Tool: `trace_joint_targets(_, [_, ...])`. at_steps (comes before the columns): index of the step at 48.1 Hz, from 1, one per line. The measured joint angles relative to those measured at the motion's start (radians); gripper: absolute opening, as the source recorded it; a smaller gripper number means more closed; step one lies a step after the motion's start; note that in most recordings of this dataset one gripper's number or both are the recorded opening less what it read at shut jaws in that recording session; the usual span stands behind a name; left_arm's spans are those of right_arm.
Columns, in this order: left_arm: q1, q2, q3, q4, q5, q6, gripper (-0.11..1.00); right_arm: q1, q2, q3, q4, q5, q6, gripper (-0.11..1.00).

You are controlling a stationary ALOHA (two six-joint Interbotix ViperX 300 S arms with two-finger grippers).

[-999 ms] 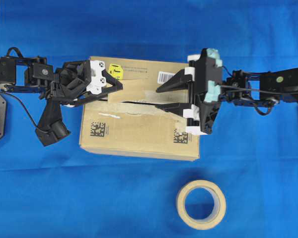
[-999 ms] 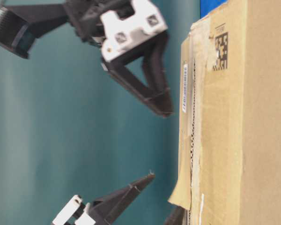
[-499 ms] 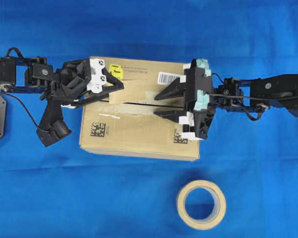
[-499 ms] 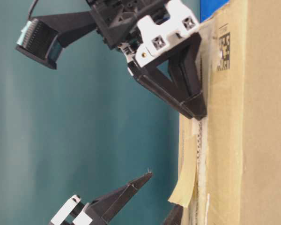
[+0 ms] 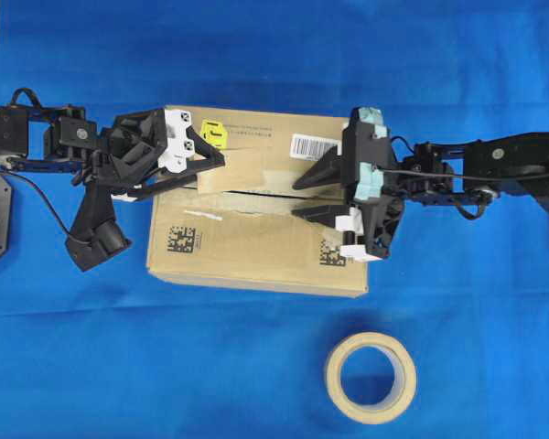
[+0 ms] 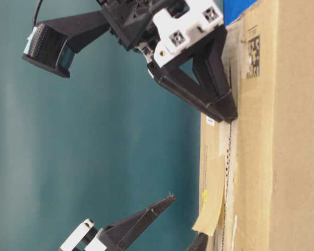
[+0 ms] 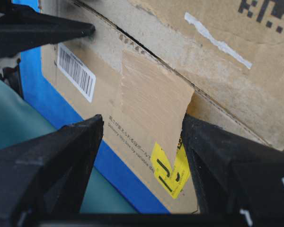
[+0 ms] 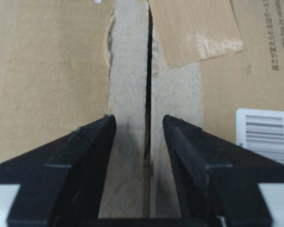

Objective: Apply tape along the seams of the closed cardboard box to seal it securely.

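The cardboard box [image 5: 247, 247] lies flat, with a yellow sticker [image 5: 212, 133] and a barcode label [image 5: 311, 144] on top. The seam [image 5: 256, 193] runs along its middle between pale torn bands. The tan tape strip [image 5: 252, 169] lies beside the seam on the far flap. In the left wrist view the tape [image 7: 154, 101] has its near end lifted over the sticker and touching one finger. My left gripper [image 5: 210, 172] is open around that end. My right gripper [image 5: 297, 198] is open, with its fingertips [image 8: 106, 120] on the box on either side of the seam [image 8: 149, 71].
A cream tape roll [image 5: 371, 377] lies on the blue cloth in front of the box, towards the right. Two black square codes sit on the near flap of the box. In the table-level view the tape's free end [image 6: 209, 222] curls away from the box top.
My right gripper has moved left and down onto the box top, and its jaws are still open around the seam. The left gripper has hardly moved. The tape lies closer to the box.
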State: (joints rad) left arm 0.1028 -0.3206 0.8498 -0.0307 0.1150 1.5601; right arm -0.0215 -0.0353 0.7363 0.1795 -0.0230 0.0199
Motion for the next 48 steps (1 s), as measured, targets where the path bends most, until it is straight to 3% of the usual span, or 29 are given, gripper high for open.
trace_joint_targets(21, [-0.006, 0.000, 0.002, 0.000, -0.003, -0.035, 0.62, 0.002, -0.178, 0.143, -0.002, 0.057, -0.008, 0.55])
trace_joint_targets(33, [-0.015, -0.017, -0.011, -0.002, -0.086, -0.094, 0.62, 0.003, -0.325, 0.140, -0.078, 0.074, -0.012, 0.55])
trace_joint_targets(39, [-0.037, -0.054, -0.023, -0.005, -0.186, -0.196, 0.62, 0.002, -0.410, 0.130, -0.117, 0.064, -0.012, 0.55])
trace_joint_targets(48, [-0.081, -0.114, -0.031, -0.008, -0.364, -0.456, 0.62, 0.002, -0.506, 0.133, -0.129, 0.026, -0.014, 0.55])
